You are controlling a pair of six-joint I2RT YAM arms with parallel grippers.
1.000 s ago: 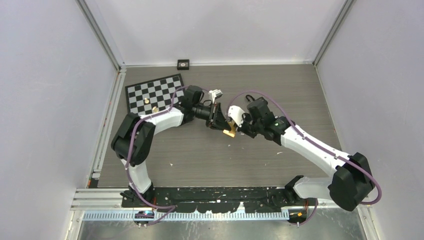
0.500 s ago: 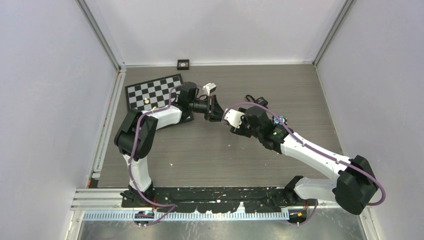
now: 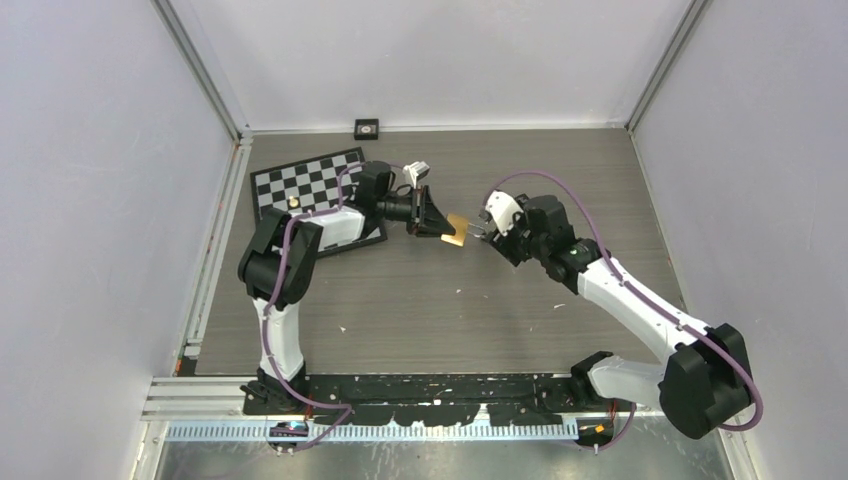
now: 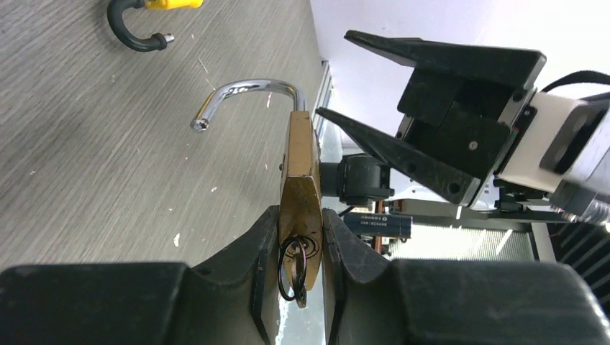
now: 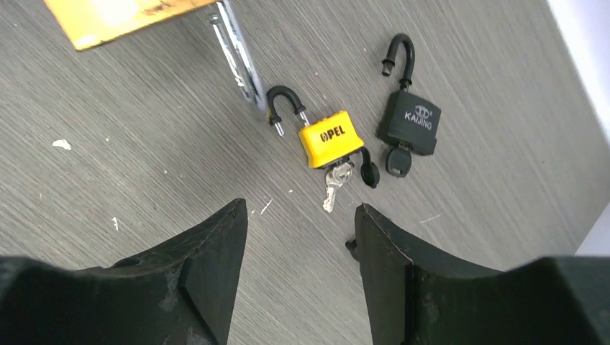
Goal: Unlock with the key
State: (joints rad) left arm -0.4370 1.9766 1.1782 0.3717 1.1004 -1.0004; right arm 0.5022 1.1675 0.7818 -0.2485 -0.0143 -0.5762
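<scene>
My left gripper (image 4: pixel 301 215) is shut on the body of a brass padlock (image 4: pixel 301 169), which it holds above the table. The chrome shackle (image 4: pixel 248 90) stands swung open, one end free. The key (image 4: pixel 298 277), with a dark ring on it, sits in the keyhole at the padlock's bottom, between my left fingers. From above, the padlock (image 3: pixel 455 229) sticks out of the left gripper (image 3: pixel 432 218) toward the right gripper (image 3: pixel 482 228). The right gripper (image 5: pixel 301 208) is open and empty, a short way from the padlock (image 5: pixel 119 18).
A yellow padlock (image 5: pixel 329 136) with keys hanging from it and a black padlock (image 5: pixel 410 122), both with open shackles, lie on the table under the right gripper. A checkerboard (image 3: pixel 305 185) lies at the back left. A small black block (image 3: pixel 367 127) sits by the back wall.
My right gripper has opened and drawn back to the right, off the padlock. The left gripper has carried the padlock slightly back.
</scene>
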